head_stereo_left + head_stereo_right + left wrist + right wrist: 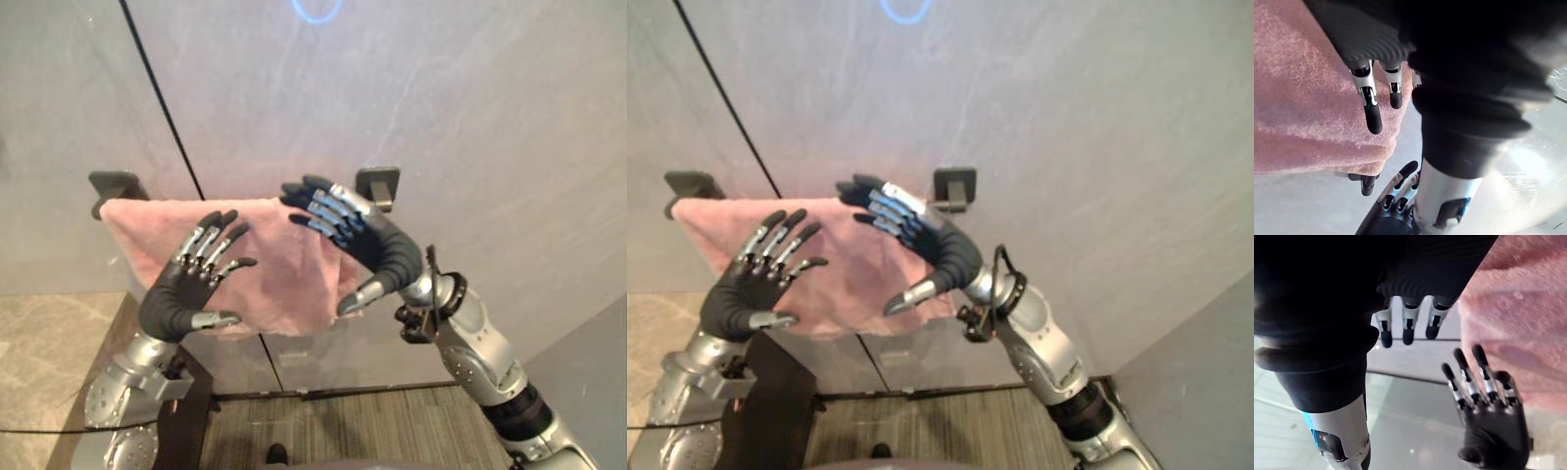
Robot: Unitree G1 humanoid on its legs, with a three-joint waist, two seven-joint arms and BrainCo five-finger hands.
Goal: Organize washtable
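Note:
A pink towel (279, 269) hangs spread on a wall rail between two dark brackets (116, 186) (380, 183). My left hand (181, 289) is raised in front of its lower left part, open, fingers spread and pointing up. In front of the towel's upper right part my right hand (377, 245) is open too, fingers reaching toward the top edge. Neither hand holds any cloth. In the left wrist view straight fingers (1373, 115) hover close to the towel (1303, 98). The right wrist view shows its own fingers (1408, 333), my left hand (1493, 421) and the towel (1528, 308).
Grey wall panels with a dark slanted seam (162, 108) stand behind the towel. A stone-look countertop (54, 343) lies at the lower left, with a dark cabinet side (191, 421) under it. Striped carpet (362, 426) shows below. A blue ring of light (315, 10) glows high on the wall.

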